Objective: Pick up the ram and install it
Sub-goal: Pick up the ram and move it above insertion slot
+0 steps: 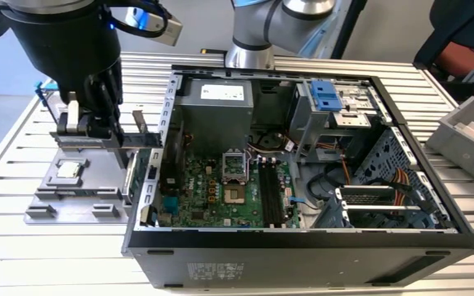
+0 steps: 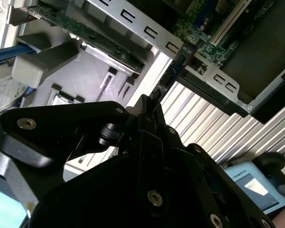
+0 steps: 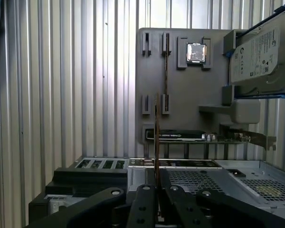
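Note:
My gripper (image 1: 89, 132) hangs over the grey parts tray (image 1: 72, 200), at the exterior view's left of the open computer case (image 1: 303, 240). It is shut on the ram (image 3: 156, 137), a thin dark stick seen edge-on that rises from between the fingers of the gripper (image 3: 156, 187). In the second wrist view the ram (image 2: 173, 71) juts out from the gripper (image 2: 149, 102) toward the case's edge. A second thin stick (image 3: 166, 71) stands in a tray slot beside it. The black motherboard slots (image 1: 268, 191) lie inside the case, well away from the gripper.
The tray also carries a square processor (image 3: 195, 52), a green card with a metal bracket (image 3: 180, 136) and a silver hard drive (image 3: 261, 52). The case's metal wall (image 1: 167, 123) stands between tray and motherboard. A grey bin (image 1: 468, 132) sits at the exterior view's right.

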`<state>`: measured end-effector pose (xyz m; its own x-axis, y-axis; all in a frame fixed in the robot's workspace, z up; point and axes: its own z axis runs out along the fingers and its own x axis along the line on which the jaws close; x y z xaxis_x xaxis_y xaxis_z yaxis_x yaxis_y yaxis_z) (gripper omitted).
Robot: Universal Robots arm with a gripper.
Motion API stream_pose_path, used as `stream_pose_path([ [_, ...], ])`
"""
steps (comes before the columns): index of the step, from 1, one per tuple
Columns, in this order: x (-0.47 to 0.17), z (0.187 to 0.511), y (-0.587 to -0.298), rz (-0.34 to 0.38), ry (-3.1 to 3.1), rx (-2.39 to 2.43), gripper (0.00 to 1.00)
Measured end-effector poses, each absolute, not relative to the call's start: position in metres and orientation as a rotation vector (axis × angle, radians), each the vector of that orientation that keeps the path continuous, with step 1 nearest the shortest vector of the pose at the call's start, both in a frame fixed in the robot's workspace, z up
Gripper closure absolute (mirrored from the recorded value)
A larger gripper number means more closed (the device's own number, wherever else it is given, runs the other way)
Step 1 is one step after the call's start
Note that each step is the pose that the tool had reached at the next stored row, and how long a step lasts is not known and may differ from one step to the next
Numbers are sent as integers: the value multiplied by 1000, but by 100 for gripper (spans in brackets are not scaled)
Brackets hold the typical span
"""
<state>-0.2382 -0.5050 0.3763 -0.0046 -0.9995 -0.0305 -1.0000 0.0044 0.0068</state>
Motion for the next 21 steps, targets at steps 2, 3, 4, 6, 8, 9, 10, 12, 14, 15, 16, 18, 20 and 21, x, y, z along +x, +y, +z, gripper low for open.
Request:
stream_pose_path([
  [2, -236, 376, -505, 41, 2214, -2204, 100],
  [3, -234, 376, -505, 41, 2214, -2204, 100],
  [4, -233, 376, -505, 41, 2214, -2204, 100],
  [6, -230, 376, -504, 41, 2214, -2204, 100],
  [8, -228, 376, -504, 41, 2214, -2204, 100],
  [9, -226, 376, -504, 41, 2214, -2204, 100],
  [10, -225, 376, -504, 41, 2214, -2204, 100],
  [12, -222, 376, -504, 41, 2214, -2204, 100],
  [14, -219, 376, -503, 41, 2214, -2204, 100],
  [15, -218, 376, -503, 41, 2214, -2204, 100],
  [16, -217, 376, -503, 41, 2214, -2204, 100],
  [18, -214, 376, -503, 41, 2214, -2204, 100],
  [20, -211, 376, -502, 41, 2214, -2204, 100],
  [21, -210, 376, -502, 41, 2214, -2204, 100],
])
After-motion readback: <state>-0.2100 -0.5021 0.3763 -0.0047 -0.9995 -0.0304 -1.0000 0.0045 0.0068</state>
